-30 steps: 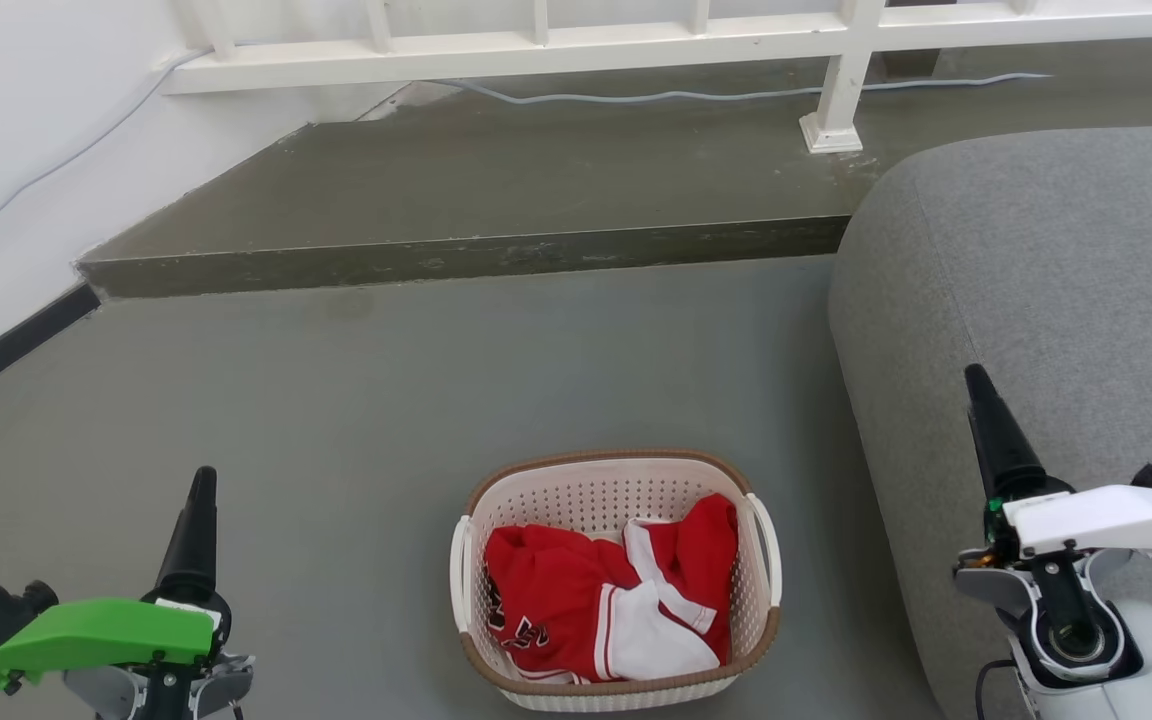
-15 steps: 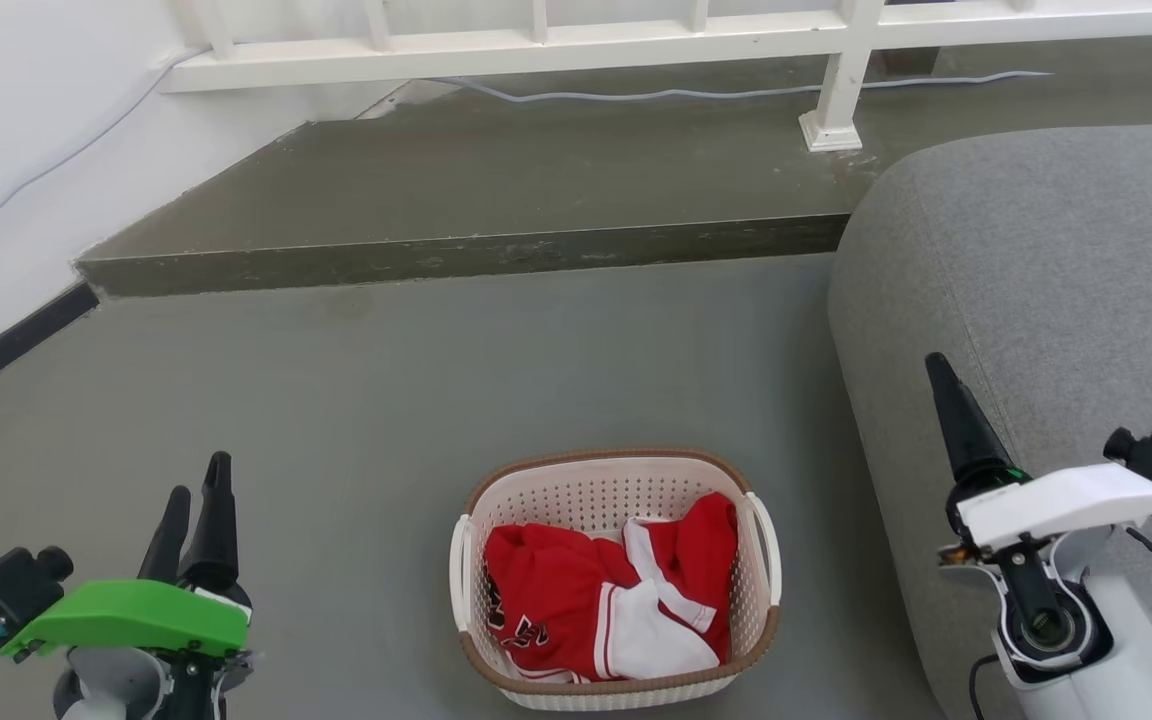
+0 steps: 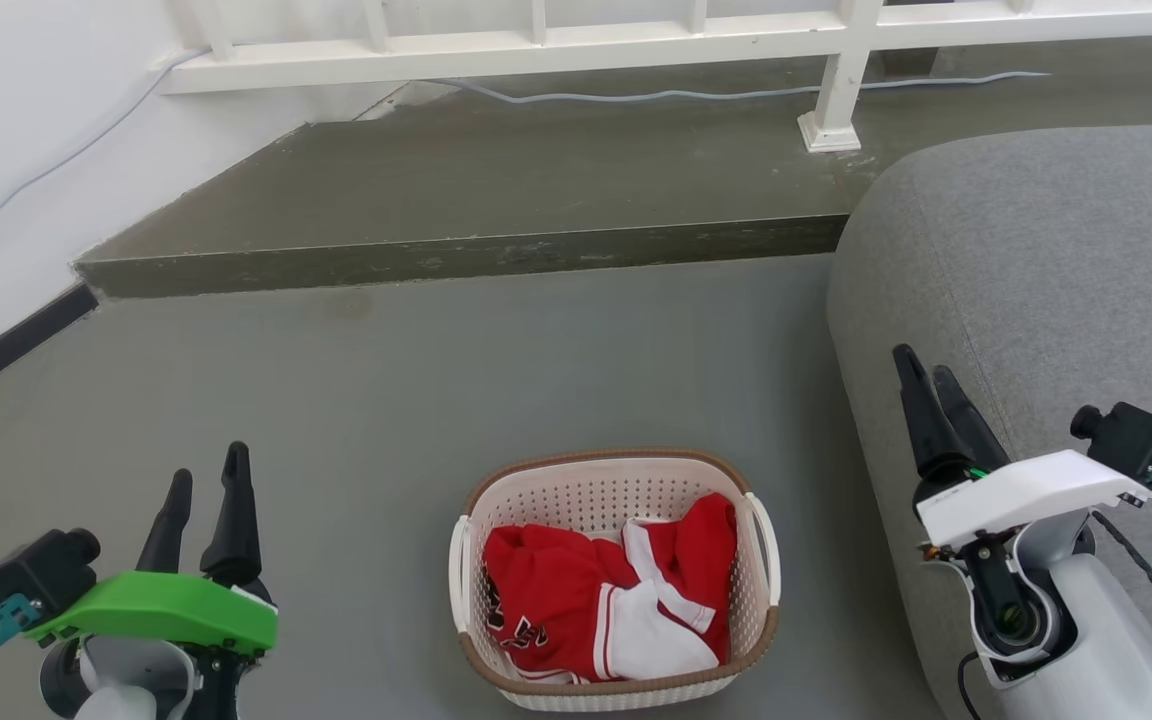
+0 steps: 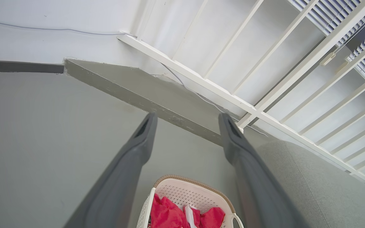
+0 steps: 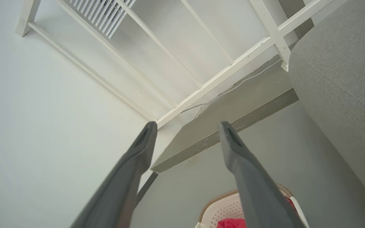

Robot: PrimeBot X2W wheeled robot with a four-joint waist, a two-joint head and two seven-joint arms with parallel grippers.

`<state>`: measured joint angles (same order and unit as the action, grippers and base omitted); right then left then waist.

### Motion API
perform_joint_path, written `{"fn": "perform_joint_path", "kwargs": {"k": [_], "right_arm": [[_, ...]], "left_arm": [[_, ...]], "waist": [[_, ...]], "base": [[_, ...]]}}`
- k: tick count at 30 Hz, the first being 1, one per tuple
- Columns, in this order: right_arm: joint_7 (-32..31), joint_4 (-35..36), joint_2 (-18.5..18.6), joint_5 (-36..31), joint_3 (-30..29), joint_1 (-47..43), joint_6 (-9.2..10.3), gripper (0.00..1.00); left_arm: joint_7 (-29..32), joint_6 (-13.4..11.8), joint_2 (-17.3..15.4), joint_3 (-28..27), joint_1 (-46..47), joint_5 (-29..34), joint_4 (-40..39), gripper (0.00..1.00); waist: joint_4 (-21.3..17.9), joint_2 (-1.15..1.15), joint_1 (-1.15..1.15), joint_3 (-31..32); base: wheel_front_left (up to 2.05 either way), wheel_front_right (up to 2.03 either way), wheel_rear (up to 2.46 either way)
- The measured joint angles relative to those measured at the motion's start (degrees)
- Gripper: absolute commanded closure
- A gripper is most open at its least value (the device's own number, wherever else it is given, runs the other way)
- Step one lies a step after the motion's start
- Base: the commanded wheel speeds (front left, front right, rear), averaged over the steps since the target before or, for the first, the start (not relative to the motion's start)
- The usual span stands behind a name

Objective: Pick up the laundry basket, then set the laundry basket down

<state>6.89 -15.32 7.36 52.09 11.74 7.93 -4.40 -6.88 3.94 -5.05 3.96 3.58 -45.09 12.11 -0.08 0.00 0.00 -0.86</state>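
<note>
grey fabric sofa (image 3: pixel 1036 250) beside right pincer (image 3: pixel 921 361) | small oval cream-white perforated plastic laundry basket (image 3: pixel 596 500) on floor between both pincers, untouched | red-and-white garment (image 3: pixel 576 600) inside | left pincer (image 3: pixel 208 462) and right pincer fingers apart, empty | pick-up, set-down both pending

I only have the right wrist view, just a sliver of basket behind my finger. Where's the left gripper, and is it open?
Observer: The left gripper sits left of the laundry basket in the head view, open, touching nothing.
Operator: Are the basket's handles free?
Observer: Both white loop handles are uncovered, one on each side wall.
Operator: What's inside?
Observer: A red and white garment, crumpled in the bottom.
</note>
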Motion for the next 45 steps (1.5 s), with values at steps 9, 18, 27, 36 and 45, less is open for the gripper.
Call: {"fn": "perform_joint_path", "kwargs": {"k": [9, 18, 27, 36, 45], "right_arm": [[1.7, 0.0, 0.2, -5.8, 2.0, 0.7, 0.48, 0.0], [3.5, -0.1, 0.5, -12.2, 4.0, 1.4, 0.92, 0.0], [5.1, -0.3, 1.1, -18.3, 5.6, 2.5, 1.08, 0.0], [6.6, -0.6, 1.3, -24.1, 7.0, 3.4, 1.51, 0.0], [7.4, -0.8, 1.3, -27.0, 7.3, 3.7, 2.0, 0.0]], "left_arm": [[-1.7, -0.1, 0.6, 0.5, 0.0, 5.2, -0.3, 0.0], [-3.4, -0.2, 0.7, 0.6, 0.3, 12.0, -1.3, 0.0], [-5.2, -0.2, 0.7, 0.6, 1.2, 17.9, -1.7, 0.0], [-6.8, -0.2, 0.9, 0.6, 1.7, 23.5, -2.1, 0.0], [-7.5, -0.1, 1.1, 0.5, 1.9, 26.3, -2.3, 0.0]], "waist": [[-0.2, 0.0, 0.0, 0.0], [-0.3, 0.0, 0.0, -0.1], [-0.2, 0.0, 0.0, -0.5], [-0.2, 0.0, 0.0, -0.6], [-0.1, 0.0, 0.0, -0.8]], "base": [[0.0, 0.0, 0.0], [0.0, 0.0, 0.0], [0.0, 0.0, 0.0], [0.0, 0.0, 0.0], [0.0, 0.0, 0.0]]}}
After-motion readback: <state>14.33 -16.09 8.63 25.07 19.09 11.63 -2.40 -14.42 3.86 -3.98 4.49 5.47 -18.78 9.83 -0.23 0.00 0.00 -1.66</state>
